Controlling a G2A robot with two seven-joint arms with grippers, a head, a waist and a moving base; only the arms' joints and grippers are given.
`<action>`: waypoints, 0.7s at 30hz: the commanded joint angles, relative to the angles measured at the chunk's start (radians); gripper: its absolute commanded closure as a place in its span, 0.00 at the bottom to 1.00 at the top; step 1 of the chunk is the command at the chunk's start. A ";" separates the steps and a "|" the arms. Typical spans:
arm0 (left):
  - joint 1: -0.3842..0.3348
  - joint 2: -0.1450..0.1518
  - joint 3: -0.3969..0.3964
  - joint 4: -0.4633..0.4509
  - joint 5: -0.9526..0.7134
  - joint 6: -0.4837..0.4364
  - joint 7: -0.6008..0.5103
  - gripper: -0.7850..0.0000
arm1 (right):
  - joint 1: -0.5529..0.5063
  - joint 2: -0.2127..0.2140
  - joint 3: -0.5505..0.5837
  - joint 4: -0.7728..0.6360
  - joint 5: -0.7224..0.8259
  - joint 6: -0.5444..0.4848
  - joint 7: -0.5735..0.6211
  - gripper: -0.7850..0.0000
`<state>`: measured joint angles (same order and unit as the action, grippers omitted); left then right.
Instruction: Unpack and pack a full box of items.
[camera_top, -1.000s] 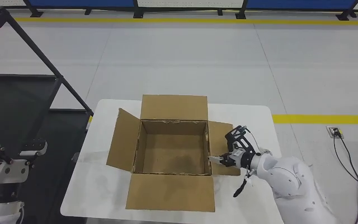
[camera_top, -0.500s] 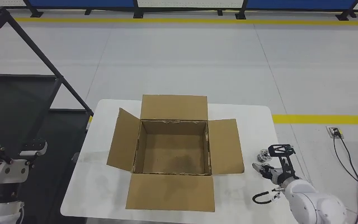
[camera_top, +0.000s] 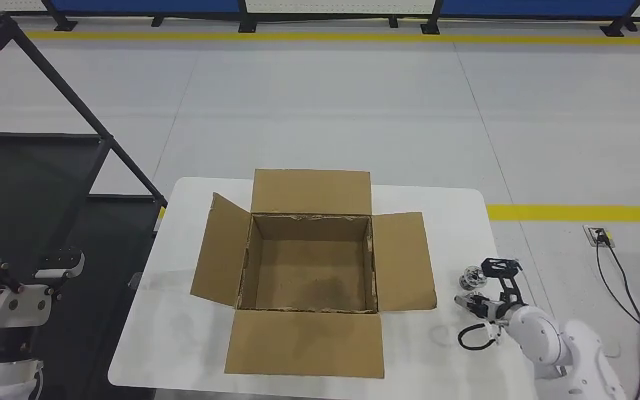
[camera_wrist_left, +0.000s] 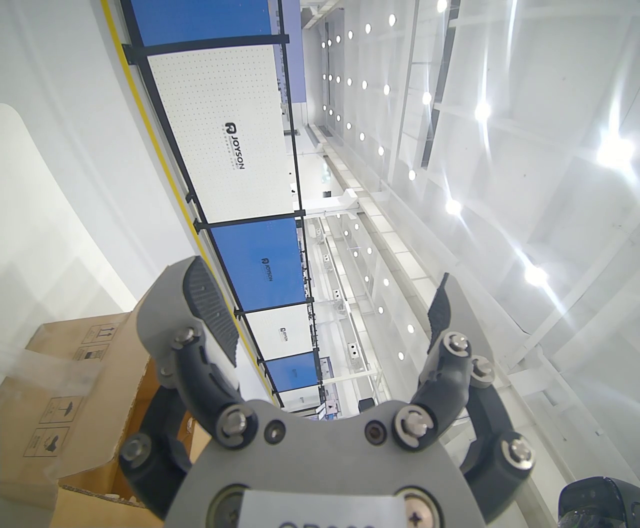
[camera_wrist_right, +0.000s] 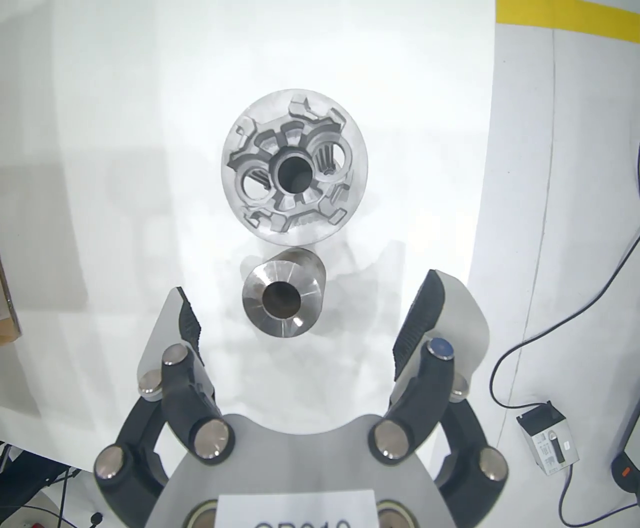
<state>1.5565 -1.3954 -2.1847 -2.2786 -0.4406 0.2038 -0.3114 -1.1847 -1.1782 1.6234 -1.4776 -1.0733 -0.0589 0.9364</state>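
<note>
The right gripper (camera_wrist_right: 306, 290) is hanging over the right side of the white table (camera_wrist_right: 125, 150) with its jaws spread wide, and it is holding nothing. Its ribbed pads (camera_wrist_right: 419, 312) are standing on either side of a hollow metal shaft (camera_wrist_right: 284, 300), with a gap left on each side. Just beyond the shaft, a round metal flange (camera_wrist_right: 295, 172) with several holes is lying flat on the table. I cannot tell whether the shaft and the flange are making one piece.

In the top view this metal part (camera_top: 471, 275) is sitting near the table's right edge, beside the right flap of the cardboard box (camera_top: 310, 270) but apart from it. The box is standing open in the middle of the table, its four flaps spreading outward and its brown bottom showing.

The left gripper (camera_wrist_left: 320, 300) is pointing up toward the ceiling lights (camera_wrist_left: 535, 274), jaws also wide apart, nothing between them. The outer wall of the box is showing behind one of its fingers.
</note>
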 joint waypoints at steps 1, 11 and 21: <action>0.000 0.000 0.000 0.000 0.000 0.000 0.000 0.00 | 0.015 0.001 -0.009 0.020 -0.002 -0.005 0.006 0.66; 0.000 0.000 0.000 0.000 0.000 0.000 0.000 0.00 | 0.013 0.009 0.000 -0.014 -0.007 0.016 0.012 1.00; 0.000 0.000 0.000 0.000 0.000 0.000 0.000 0.00 | -0.141 0.016 0.077 -0.417 -0.005 0.115 0.008 1.00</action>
<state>1.5565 -1.3954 -2.1847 -2.2786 -0.4406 0.2038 -0.3114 -1.3099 -1.1610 1.7041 -1.8294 -1.0747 0.0412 0.9460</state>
